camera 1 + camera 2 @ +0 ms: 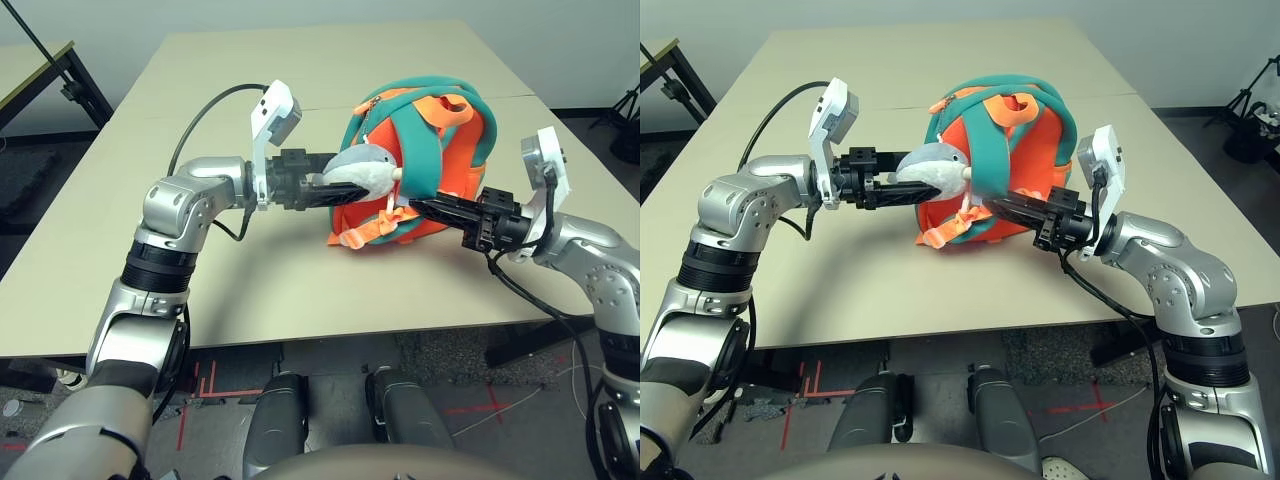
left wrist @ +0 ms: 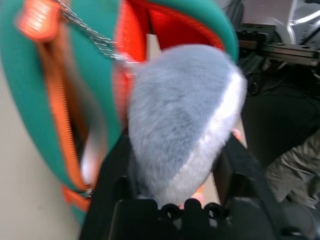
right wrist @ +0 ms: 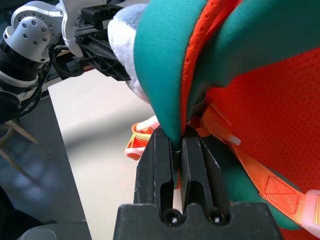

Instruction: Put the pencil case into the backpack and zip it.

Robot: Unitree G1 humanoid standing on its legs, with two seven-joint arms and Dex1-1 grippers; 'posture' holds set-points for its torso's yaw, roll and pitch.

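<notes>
The teal-and-orange backpack point(image 1: 470, 165) lies on the table's middle, straps toward me. Its grey-white plush fish point(image 1: 362, 165) hangs on a small chain point(image 2: 85, 27) at its left side. My left gripper point(image 1: 345, 190) reaches in from the left, and its fingers point(image 2: 112, 175) are closing around the fish point(image 2: 185, 115). From the right, my right gripper point(image 3: 177, 142) is shut on the edge of a teal strap point(image 3: 165, 75) low on the bag. The orange zipper point(image 2: 60, 125) gapes open. The pencil case is hidden from view.
The beige table point(image 1: 300, 290) has bare surface in front of the bag and to its left, and its front edge runs close below my forearms. A second table point(image 1: 30, 60) stands far left, and a black stand point(image 1: 625, 110) at the right.
</notes>
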